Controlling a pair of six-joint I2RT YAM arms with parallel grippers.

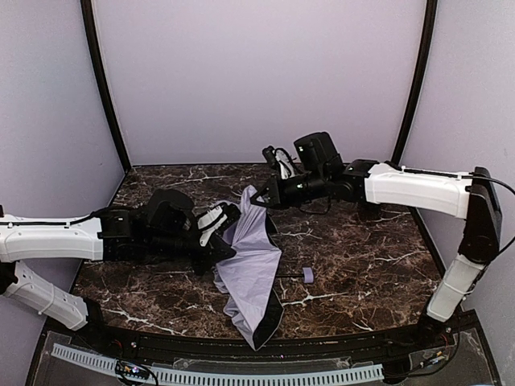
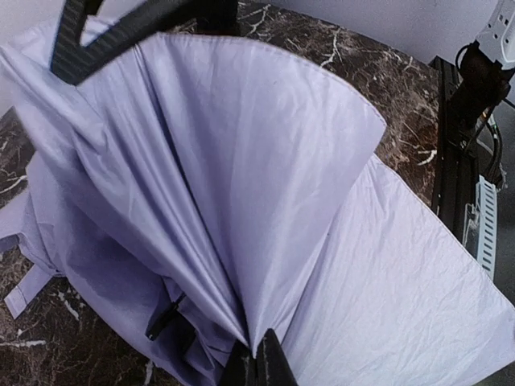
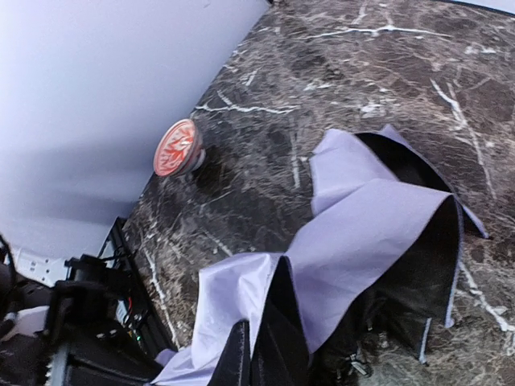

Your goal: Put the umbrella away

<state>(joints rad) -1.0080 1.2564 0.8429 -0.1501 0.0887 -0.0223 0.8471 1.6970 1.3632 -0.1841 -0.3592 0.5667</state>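
Note:
The umbrella lies half-folded in the middle of the marble table, pale lavender outside with black lining along its edges. Its small handle knob pokes out to the right on a thin shaft. My left gripper is at the canopy's upper left, shut on a gathered fold of the fabric; its fingertips pinch the pleats together. My right gripper is at the top of the canopy, shut on the fabric's edge, which it holds lifted, and its fingers clamp the cloth. The ribs are mostly hidden.
A red round object sits on the table by the left wall, left of the umbrella. The dark marble table is ringed by pale walls. A white perforated rail runs along the front edge. A black frame post stands at the table's side.

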